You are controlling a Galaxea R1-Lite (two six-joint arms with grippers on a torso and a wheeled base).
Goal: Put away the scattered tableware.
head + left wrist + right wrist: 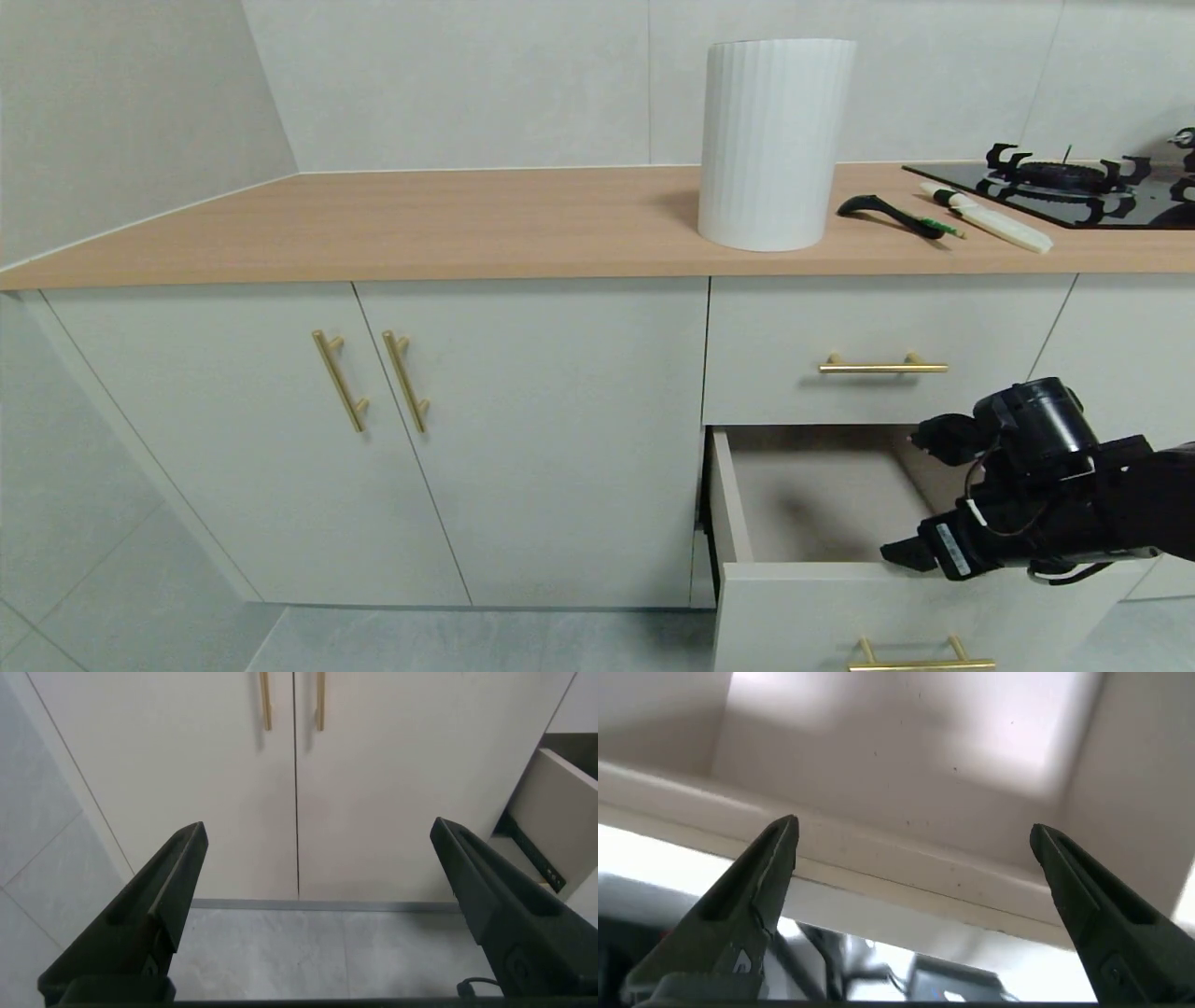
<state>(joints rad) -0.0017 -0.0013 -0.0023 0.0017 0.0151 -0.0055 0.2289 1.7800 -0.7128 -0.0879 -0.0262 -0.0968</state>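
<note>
On the wooden counter (420, 219), a black-handled utensil (887, 213) and a long white utensil (994, 224) lie to the right of a tall white ribbed container (773, 140). Below them the lower drawer (731, 504) is pulled out, and its inside looks bare. My right gripper (929, 495) hangs open over the drawer's front right part, holding nothing. In the right wrist view the right gripper (913, 831) faces the drawer's pale floor (906, 756). My left gripper (318, 833) is open and empty, low in front of the cabinet doors (392, 784).
A black gas hob (1074, 187) sits at the counter's far right. The upper drawer (882, 350) is closed, its gold handle above the right gripper. Two doors with gold handles (373, 378) stand left of the drawers. Grey tiled floor (318, 952) lies below.
</note>
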